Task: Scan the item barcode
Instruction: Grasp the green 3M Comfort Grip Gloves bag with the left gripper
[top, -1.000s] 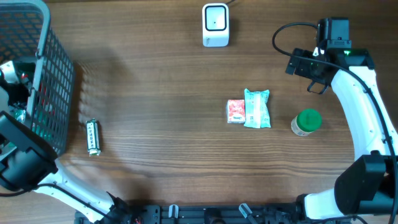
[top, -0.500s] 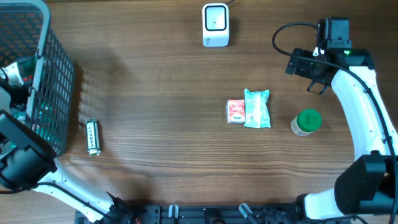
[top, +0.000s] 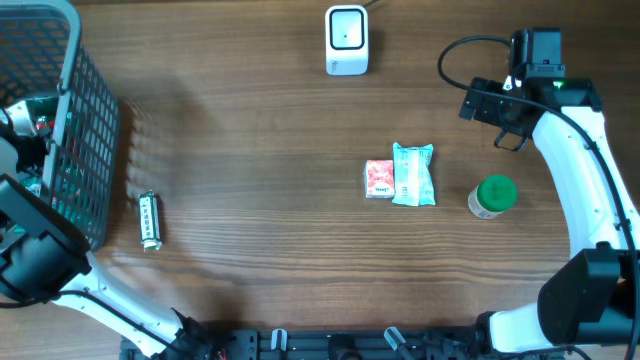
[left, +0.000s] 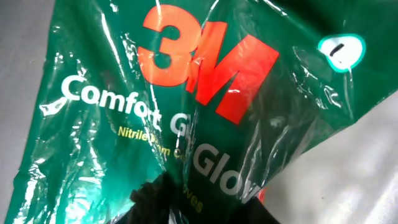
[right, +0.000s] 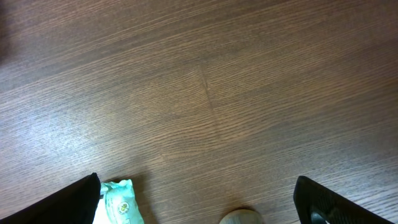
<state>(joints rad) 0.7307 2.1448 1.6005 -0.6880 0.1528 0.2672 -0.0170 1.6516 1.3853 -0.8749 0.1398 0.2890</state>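
Note left gripper (left: 180, 202) down in the basket (top: 75, 100) against the green glove pack (left: 205, 93), grip indeterminate, presumably for pickup toward the scanner (top: 347, 40); right gripper (right: 199, 208) parked aside, fingers wide apart, empty.

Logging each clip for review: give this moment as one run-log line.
left gripper: in basket, at glove pack, grip unclear | right gripper: open, empty, above table | scanner: no item there

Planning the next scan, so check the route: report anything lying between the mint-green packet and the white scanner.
Nothing visible does. From the mint-green packet to the white scanner the table shows only bare wood. The pink packet lies beside the mint-green one, off that line.
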